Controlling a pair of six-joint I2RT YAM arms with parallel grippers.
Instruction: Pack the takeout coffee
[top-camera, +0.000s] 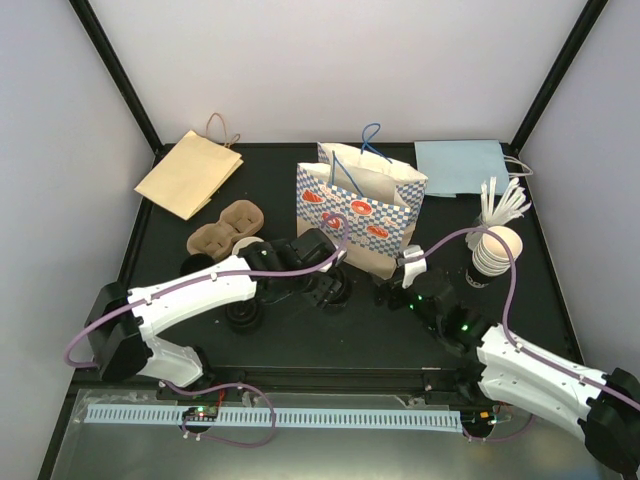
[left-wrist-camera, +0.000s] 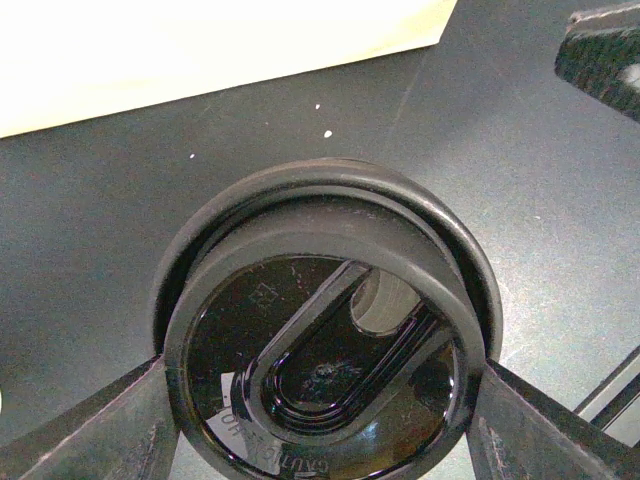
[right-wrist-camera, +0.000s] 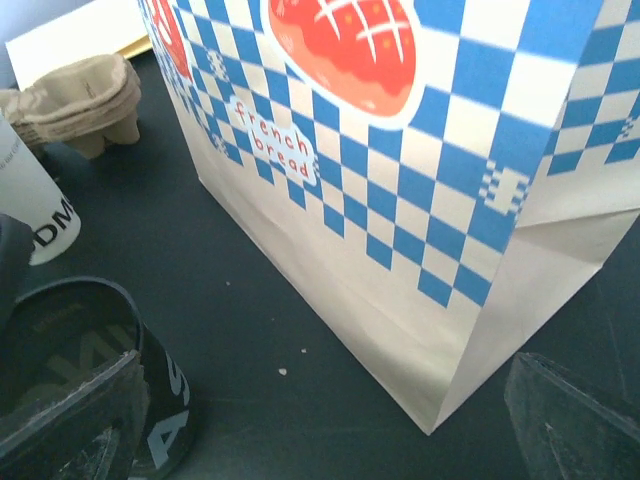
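Black lid (left-wrist-camera: 320, 330) clamped in left pincer (left-wrist-camera: 320, 420), right pincer (right-wrist-camera: 320, 415) wide open — empty, checked bag (right-wrist-camera: 400, 200) just ahead

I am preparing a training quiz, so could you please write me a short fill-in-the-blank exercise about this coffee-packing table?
1. The left gripper has its jaws on a ____ lid.
2. The standing checkered bag reads "French ____".
3. The brown paper bag lies ____ on the table.
4. The jaws of the right gripper stand ____.
Missing words: black; bread; flat; open.
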